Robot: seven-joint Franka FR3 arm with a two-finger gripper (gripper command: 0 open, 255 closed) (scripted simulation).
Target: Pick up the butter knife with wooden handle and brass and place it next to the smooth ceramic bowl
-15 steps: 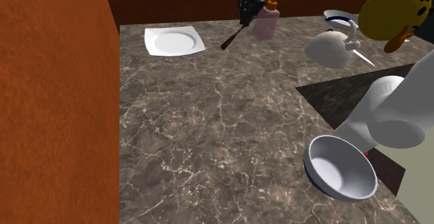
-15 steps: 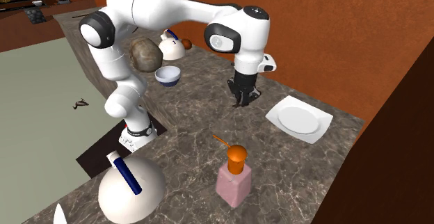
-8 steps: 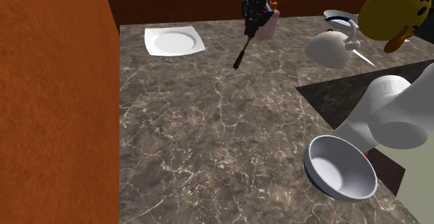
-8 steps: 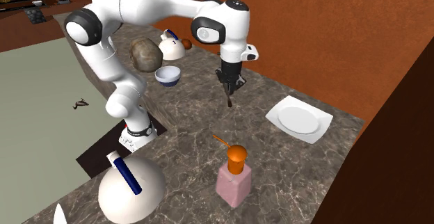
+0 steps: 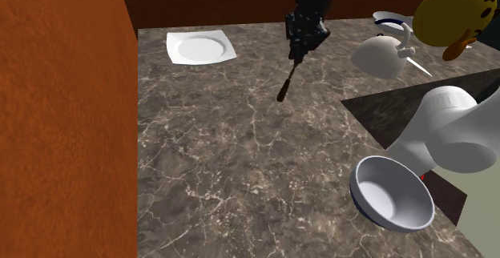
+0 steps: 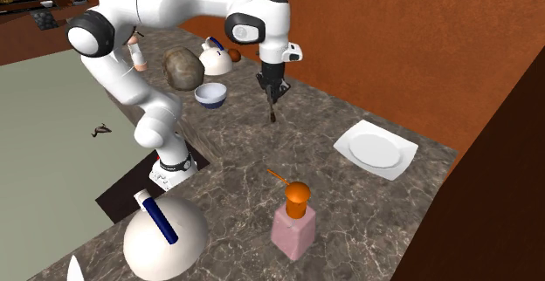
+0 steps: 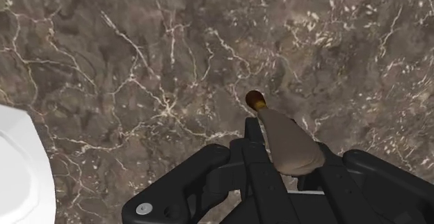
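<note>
The butter knife (image 5: 286, 78) hangs point-up from my gripper (image 5: 303, 43), which is shut on its blade end. Its brown wooden handle points down over the marble counter. In the second exterior view the knife (image 6: 273, 112) dangles below the gripper (image 6: 272, 92), a little above the surface. The wrist view shows the knife (image 7: 284, 142) clasped between the black fingers (image 7: 254, 161), its brass-ringed handle tip facing the counter. The smooth whitish bowl (image 5: 391, 192) sits at the counter's near corner by the arm's base, apart from the knife. That bowl (image 6: 210, 94) lies to the second exterior view's left of the gripper.
A white square plate (image 5: 200, 48) lies at the far end by the orange wall (image 5: 64, 120). A pink soap dispenser (image 6: 294, 222), a white domed teapot (image 5: 378, 56), a brown lump (image 6: 181, 68) and a yellow duck-like shape (image 5: 453, 12) stand around the counter.
The arm has carried the knife away from the plate and soap dispenser, towards the shoulder view's right and nearer the bowl. The knife now hangs more steeply.
</note>
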